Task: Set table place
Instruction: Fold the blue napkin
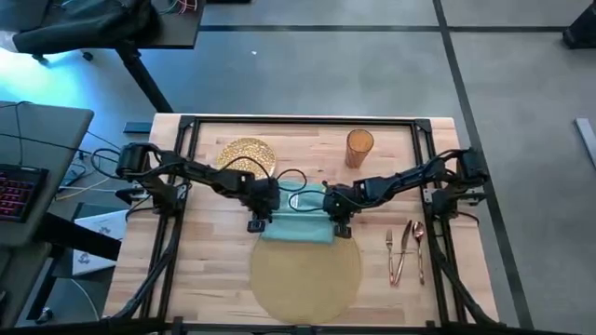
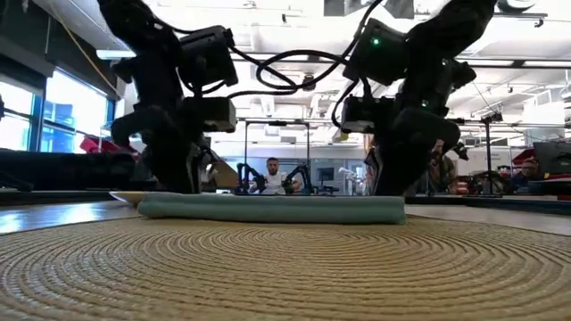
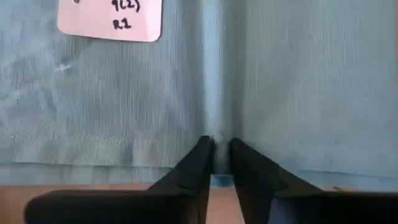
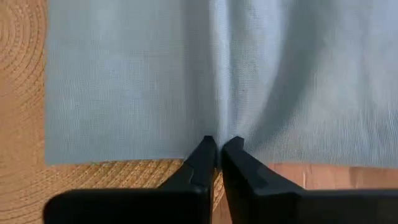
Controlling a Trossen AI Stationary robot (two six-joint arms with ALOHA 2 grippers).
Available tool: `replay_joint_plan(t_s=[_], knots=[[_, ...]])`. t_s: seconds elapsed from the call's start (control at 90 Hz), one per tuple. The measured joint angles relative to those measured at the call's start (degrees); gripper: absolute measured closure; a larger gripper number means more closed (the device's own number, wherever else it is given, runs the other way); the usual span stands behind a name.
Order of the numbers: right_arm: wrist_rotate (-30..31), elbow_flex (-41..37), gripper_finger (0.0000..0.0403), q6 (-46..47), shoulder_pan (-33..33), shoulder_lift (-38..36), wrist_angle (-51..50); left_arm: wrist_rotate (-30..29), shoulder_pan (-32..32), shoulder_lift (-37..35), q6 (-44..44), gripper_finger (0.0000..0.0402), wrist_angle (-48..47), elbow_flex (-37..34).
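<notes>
Teal cloth napkin (image 1: 298, 221) lies on the light-wood table (image 1: 214, 279), overlapping the round woven placemat (image 1: 305, 274); left gripper (image 3: 216, 144) and right gripper (image 4: 216, 144) each pinch its edge. Next, likely, both must lift and carry it together.

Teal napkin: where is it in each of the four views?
High: napkin at table centre, between both pincers, overlapping the placemat's far edge.
Low: flat teal band across the middle, behind the placemat.
Left wrist: fills the frame, pinched.
Right wrist: fills most of it, pinched.
Shared landmark: placemat, except left wrist.
</notes>
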Motion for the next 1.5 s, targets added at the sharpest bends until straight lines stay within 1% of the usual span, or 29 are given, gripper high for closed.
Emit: replay_joint_plan(t_s=[0.078,0.2,0.3,0.389,0.478,0.589,0.678,0.822,0.9,0.978,1.044,1.133,1.178,1.244,1.322,1.5], knots=[[0.0,1.1,0.0369,1.4,0.0,-0.1,-2.8,-0.2,0.0,-0.7,0.0,0.0346,-4.0,1.8],[0.1,3.0,0.0328,1.1,0.0,0.0,-5.2,-1.5,0.0,-1.9,0.1,0.0311,-5.9,3.3],[0.0,4.9,0.0294,0.8,0.0,0.0,-6.4,-2.2,0.0,-2.0,0.1,0.0281,-5.2,3.3],[0.0,6.2,0.0274,1.0,0.0,0.0,-6.8,-2.4,0.0,-1.8,0.1,0.026,-3.6,3.3],[0.1,7.0,0.0266,1.0,0.0,0.0,-6.5,-3.2,0.0,-1.2,0.2,0.0251,-1.3,3.3],[0.9,6.4,0.0265,1.0,0.0,0.1,-6.3,-4.9,0.0,0.2,0.2,0.0249,2.6,3.2],[2.0,5.0,0.0265,1.0,-0.2,0.4,-5.6,-4.2,0.0,2.1,0.1,0.0252,5.3,2.5],[2.3,3.1,0.0265,1.4,-0.2,1.7,-3.8,-3.1,0.1,5.4,-0.8,0.0267,5.5,2.3],[2.1,2.7,0.027,2.3,-0.2,2.3,-3.3,-2.8,0.1,6.4,-1.2,0.0281,5.3,2.4],[1.8,2.6,0.0289,2.2,-0.1,2.4,-3.1,-2.0,0.1,6.8,-1.0,0.0303,6.0,2.4],[1.7,2.6,0.0318,2.0,0.0,2.5,-2.5,-1.5,0.1,6.8,-0.3,0.0331,6.0,2.3],[1.1,3.3,0.0369,2.2,-0.1,2.3,-2.9,-0.5,0.2,6.2,0.0,0.0377,5.4,2.3],[0.7,4.2,0.0388,2.2,-0.4,2.3,-4.2,0.0,0.4,5.4,0.0,0.039,4.7,2.3],[0.7,5.6,0.0395,2.1,-0.5,2.2,-6.3,-0.2,0.7,4.2,0.0,0.0393,2.6,2.6],[0.9,7.7,0.04,1.2,-0.5,1.3,-9.1,-2.3,0.7,2.6,0.7,0.0397,-1.6,3.9],[-0.6,13.9,0.0403,-1.7,-0.5,-0.7,-19.5,-4.8,0.8,-2.3,4.5,0.04,-9.1,8.3]])
